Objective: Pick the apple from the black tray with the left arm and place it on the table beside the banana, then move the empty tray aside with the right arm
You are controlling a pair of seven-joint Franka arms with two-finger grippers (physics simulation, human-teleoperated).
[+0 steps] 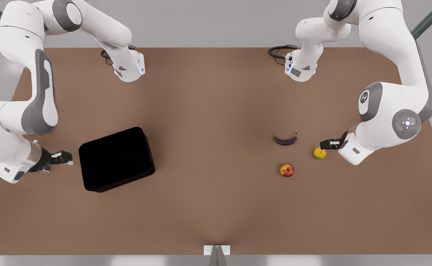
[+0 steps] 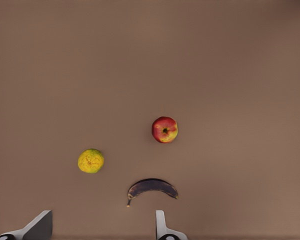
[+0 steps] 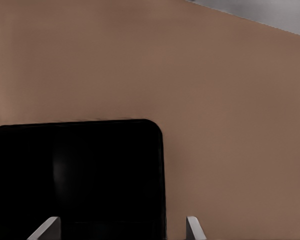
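Observation:
The red and yellow apple rests on the brown table, a short way from the dark curved banana. Nothing lies in the black tray, which sits towards the front view's left. My left gripper hovers at the front view's right, beside the banana and above a yellow fruit; it is open and holds nothing. Just off the tray's short side at the front view's left is my right gripper, open and pointing at the tray.
A lumpy yellow round fruit lies close under the left gripper, right of the apple in the front view. Black cables coil near the arm bases at the table's far edge. A small grey mount stands at the near edge.

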